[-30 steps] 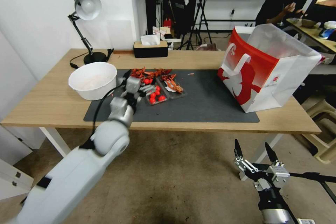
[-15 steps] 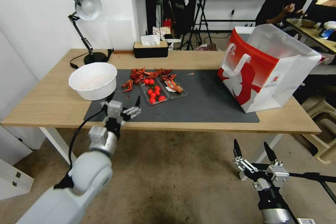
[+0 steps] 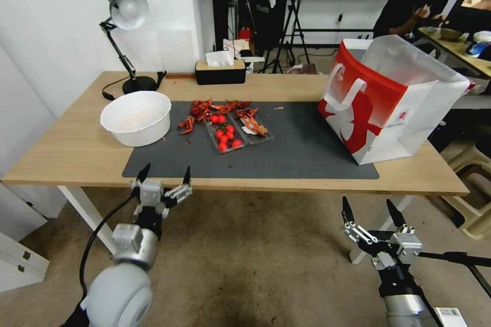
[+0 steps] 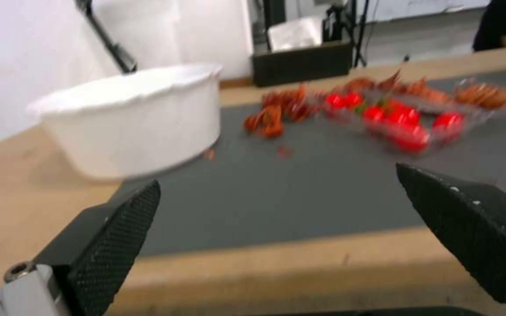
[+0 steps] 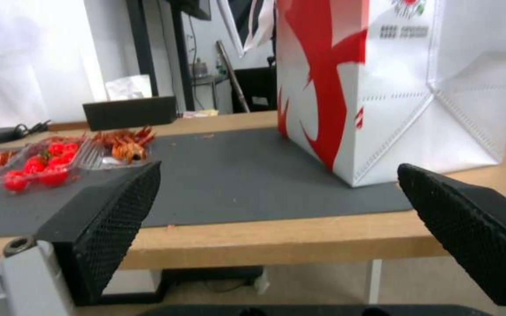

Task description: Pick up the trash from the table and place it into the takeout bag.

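The trash on the table (image 3: pixel 66 150) is a heap of red crayfish shells (image 3: pixel 215 107), a clear tray of cherry tomatoes (image 3: pixel 225 138), a second clear tray holding a crayfish (image 3: pixel 254 127) and a white round bowl (image 3: pixel 136 117). They lie on the left half of the dark grey mat (image 3: pixel 302 150). The takeout bag (image 3: pixel 388 102), white with red panels, stands open at the mat's right end. My left gripper (image 3: pixel 166 173) hangs open and empty just off the table's front edge, facing the bowl (image 4: pixel 130 118) and tomatoes (image 4: pixel 399 127). Low in front of the table, my right gripper (image 3: pixel 370 208) is open and faces the bag (image 5: pixel 393 87).
A black desk lamp (image 3: pixel 125 15) stands at the back left corner and a black tissue box (image 3: pixel 220 71) at the back middle. A beige stool (image 3: pixel 475 184) sits beyond the table's right end. The mat between the trays and the bag is bare.
My left gripper has drawn back from above the trays to just off the table's front edge, open and empty. The right arm has hardly moved.
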